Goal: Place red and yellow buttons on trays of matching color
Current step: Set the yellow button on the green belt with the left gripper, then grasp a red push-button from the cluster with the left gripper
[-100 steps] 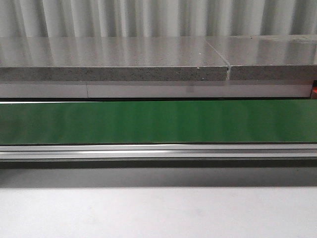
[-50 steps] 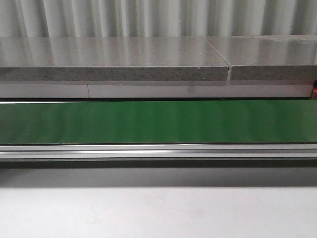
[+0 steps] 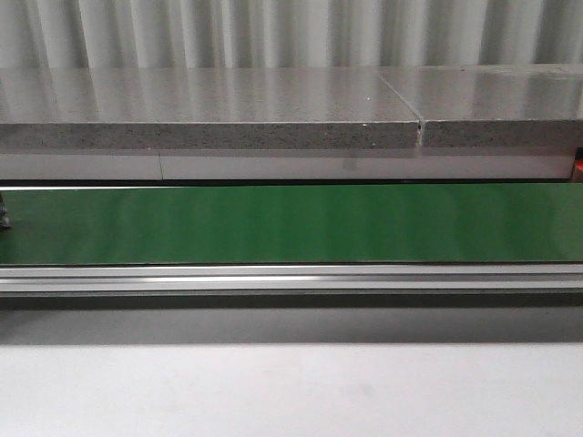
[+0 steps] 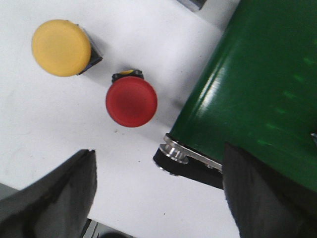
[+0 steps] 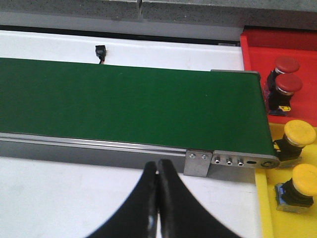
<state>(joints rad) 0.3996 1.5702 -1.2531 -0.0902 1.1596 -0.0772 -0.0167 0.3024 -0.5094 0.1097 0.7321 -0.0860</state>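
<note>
In the left wrist view a red button (image 4: 131, 101) and a yellow button (image 4: 61, 47) stand on the white table beside the end of the green belt (image 4: 262, 89). My left gripper (image 4: 158, 198) hangs open above bare table just short of the red button, holding nothing. The right wrist view shows the red tray (image 5: 257, 42) with two red buttons (image 5: 288, 84), and the yellow tray (image 5: 261, 203) with two yellow buttons (image 5: 299, 133). My right gripper (image 5: 157, 168) is shut and empty over the white table, beside the belt's frame. Neither gripper shows in the front view.
The green conveyor belt (image 3: 291, 223) runs across the front view behind an aluminium rail (image 3: 291, 278), with a grey stone ledge (image 3: 209, 109) beyond it. A small black connector (image 5: 100, 51) lies on the table on the belt's far side.
In the front view a small grey shape has come in at the left edge, at belt height. Nothing else has moved there.
</note>
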